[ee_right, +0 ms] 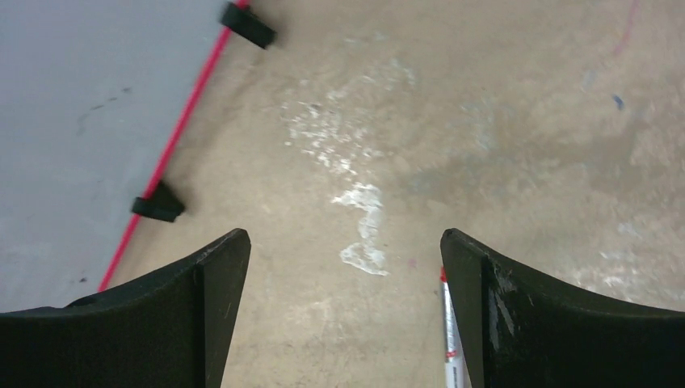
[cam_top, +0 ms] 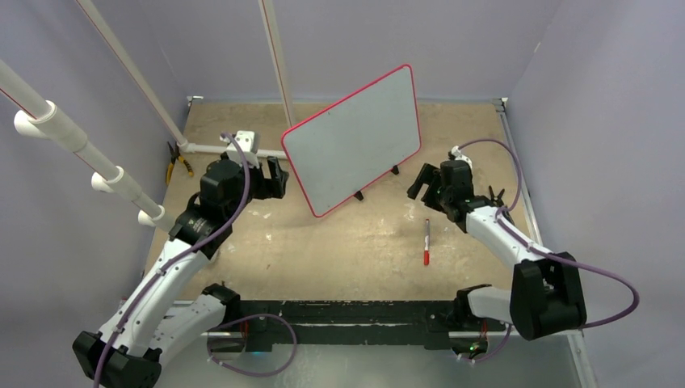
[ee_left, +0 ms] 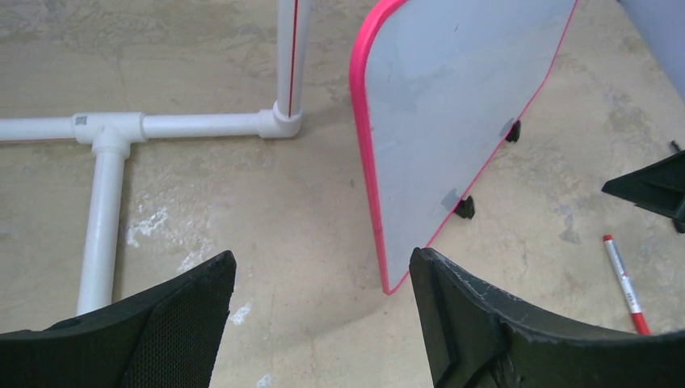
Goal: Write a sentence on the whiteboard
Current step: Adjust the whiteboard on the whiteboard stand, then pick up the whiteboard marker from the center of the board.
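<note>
Left claw (cam_top: 276,178) and right claw (cam_top: 423,184) both spread, empty. Whiteboard (cam_top: 355,141) stands between them, no lettering visible. Pen (cam_top: 426,242) lies on the surface near the right claw. Likely step is fetching it, which needs that claw lowered over the pen, then pinched.

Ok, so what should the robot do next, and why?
Probably the right gripper should drop down over the marker and close on it. The whiteboard shows no writing yet, the marker lies loose on the table, and that gripper is open, empty and nearest.
</note>
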Robot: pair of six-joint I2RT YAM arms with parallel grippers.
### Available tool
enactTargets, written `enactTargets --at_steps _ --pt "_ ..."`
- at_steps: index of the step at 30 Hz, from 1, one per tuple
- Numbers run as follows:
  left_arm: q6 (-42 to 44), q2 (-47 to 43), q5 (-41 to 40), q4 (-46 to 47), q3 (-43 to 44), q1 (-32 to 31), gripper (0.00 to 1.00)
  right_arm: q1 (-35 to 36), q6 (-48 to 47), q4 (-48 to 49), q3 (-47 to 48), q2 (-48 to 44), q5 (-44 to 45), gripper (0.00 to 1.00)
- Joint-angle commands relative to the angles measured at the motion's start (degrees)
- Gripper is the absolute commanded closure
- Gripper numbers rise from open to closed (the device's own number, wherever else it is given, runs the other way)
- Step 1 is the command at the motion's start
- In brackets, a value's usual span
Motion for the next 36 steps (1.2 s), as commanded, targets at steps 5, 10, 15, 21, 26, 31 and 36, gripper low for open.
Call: enactTargets --at_steps 5,10,15,21,26,31,36 --pt "5.4 -4.9 -4.8 3.2 -5.8 0.3 0.22 -0.2 3.4 -10.8 1.1 4.1 8.1 0.18" --pt "5.2 -4.4 -1.3 3.5 -5.6 0.3 0.22 -0.2 0.5 -14.1 2.9 7.8 9.6 0.24" --pt "4.6 -4.2 0.7 3.2 -5.7 0.2 0.22 -0.2 -1.2 -15.0 3.2 11.9 5.1 0.33" --pt "4.3 -4.1 1.5 3.5 -5.8 0.3 0.22 -0.2 -4.3 -15.1 4.1 17.5 0.6 0.42" --pt "4.2 -3.4 2.1 3.6 -5.8 0.2 0.23 0.1 -5.6 -16.2 4.4 20.0 -2.5 0.46" --pt "4.1 -3.3 2.5 3.7 -5.8 0.2 0.23 0.6 -5.1 -19.0 4.9 20.8 -2.5 0.45" --pt "3.8 -4.2 3.3 3.7 -5.9 0.2 0.23 0.6 -2.8 -22.1 4.8 20.3 -2.0 0.44"
